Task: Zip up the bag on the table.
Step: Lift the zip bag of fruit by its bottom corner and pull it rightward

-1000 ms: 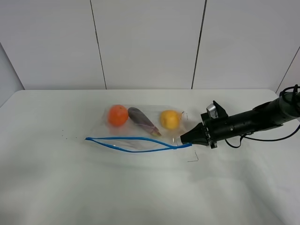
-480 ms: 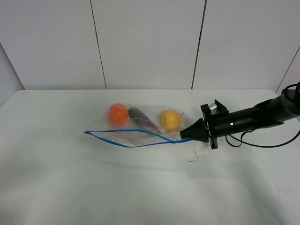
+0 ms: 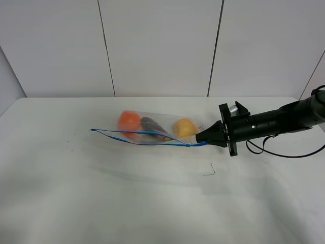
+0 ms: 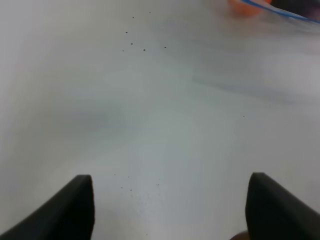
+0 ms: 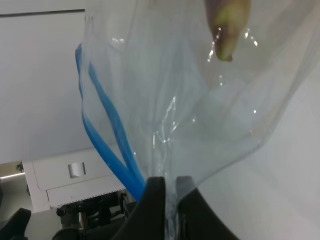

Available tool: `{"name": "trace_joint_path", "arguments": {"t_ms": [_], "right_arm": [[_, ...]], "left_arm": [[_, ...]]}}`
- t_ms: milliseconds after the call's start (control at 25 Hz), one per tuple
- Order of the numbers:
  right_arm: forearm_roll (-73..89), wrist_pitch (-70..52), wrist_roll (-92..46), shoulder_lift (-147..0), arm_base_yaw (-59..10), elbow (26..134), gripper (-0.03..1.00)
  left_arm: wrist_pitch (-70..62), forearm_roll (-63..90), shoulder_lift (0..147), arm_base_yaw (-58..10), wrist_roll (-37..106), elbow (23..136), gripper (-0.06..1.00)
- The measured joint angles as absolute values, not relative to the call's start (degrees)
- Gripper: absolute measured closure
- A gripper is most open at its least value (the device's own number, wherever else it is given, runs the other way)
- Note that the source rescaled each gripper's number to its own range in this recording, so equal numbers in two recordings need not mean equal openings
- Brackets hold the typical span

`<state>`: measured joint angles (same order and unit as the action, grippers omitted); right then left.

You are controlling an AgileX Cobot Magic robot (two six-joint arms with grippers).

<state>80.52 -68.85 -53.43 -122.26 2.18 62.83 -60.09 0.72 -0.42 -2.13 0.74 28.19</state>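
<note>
Right gripper (image 3: 199, 143) tight on the bag (image 3: 157, 128), at its blue-zip corner

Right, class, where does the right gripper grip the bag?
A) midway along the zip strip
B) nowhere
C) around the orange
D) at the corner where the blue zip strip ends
D: the right gripper is shut on the bag at the end of its zip strip.

- No text, label, brand, number or sign can be read in any of the three views.
</note>
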Motion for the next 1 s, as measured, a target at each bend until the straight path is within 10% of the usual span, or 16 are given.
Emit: {"name": "trace_joint_path", "arguments": {"t_ms": [1000], "right_arm": [[83.88, -68.89, -51.98, -122.15, 2.18, 62.83, 0.97]], "left_arm": [[-60.09, 0.72, -0.42, -2.13, 0.74, 28.19, 0.13]]}}
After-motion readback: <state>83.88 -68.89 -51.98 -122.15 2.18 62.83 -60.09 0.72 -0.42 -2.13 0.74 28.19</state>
